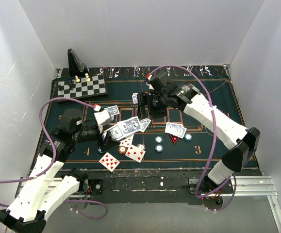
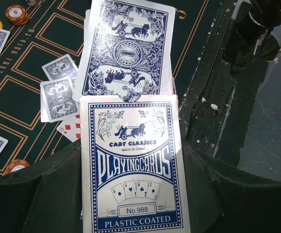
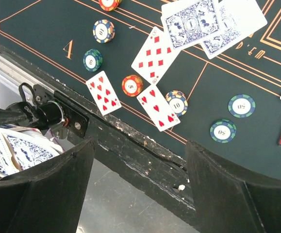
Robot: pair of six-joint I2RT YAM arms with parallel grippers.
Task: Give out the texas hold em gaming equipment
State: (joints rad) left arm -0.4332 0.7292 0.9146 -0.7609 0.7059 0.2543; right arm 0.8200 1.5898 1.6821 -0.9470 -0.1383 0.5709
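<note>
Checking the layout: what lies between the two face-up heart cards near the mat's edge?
An orange poker chip marked 5, shown in the right wrist view.

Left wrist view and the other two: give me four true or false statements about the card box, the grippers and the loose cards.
1. The left gripper clamps a card box. True.
2. The right gripper holds a chip. False: it is open and empty.
3. Every loose card lies face down. False: a diamonds card and two hearts cards lie face up.
4. The chessboard sits at the far left corner of the mat. True.
</note>
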